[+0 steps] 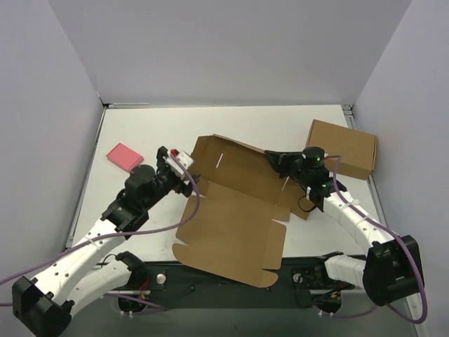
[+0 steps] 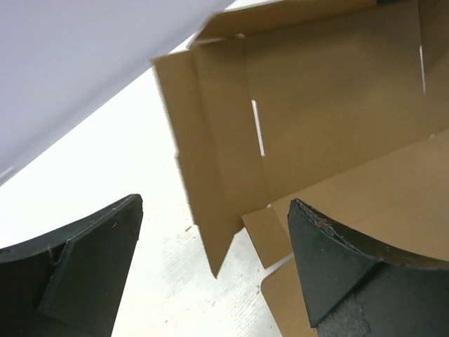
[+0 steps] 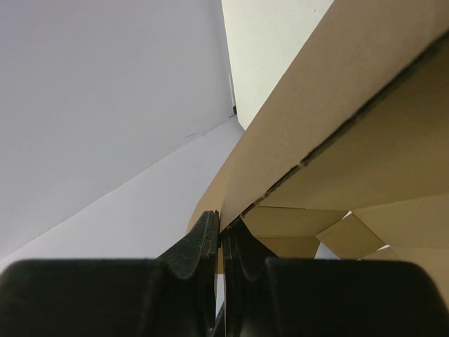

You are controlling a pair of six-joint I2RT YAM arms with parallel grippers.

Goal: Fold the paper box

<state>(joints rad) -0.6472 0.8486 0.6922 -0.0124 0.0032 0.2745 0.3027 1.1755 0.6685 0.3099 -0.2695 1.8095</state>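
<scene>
While R gripper (image 3: 220, 228) pinches paper box (image 1: 231, 217) edge, L gripper (image 2: 214, 210) gapes wide, empty.

Left arm (image 1: 77, 258) and right arm (image 1: 351, 215) share white shells, black joints and looping purple cables (image 1: 198, 195)

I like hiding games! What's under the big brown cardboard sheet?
Only the white table shows around the paper box, and its near edge lies over the dark base rail. Anything beneath the sheet is covered, so I cannot tell.
</scene>
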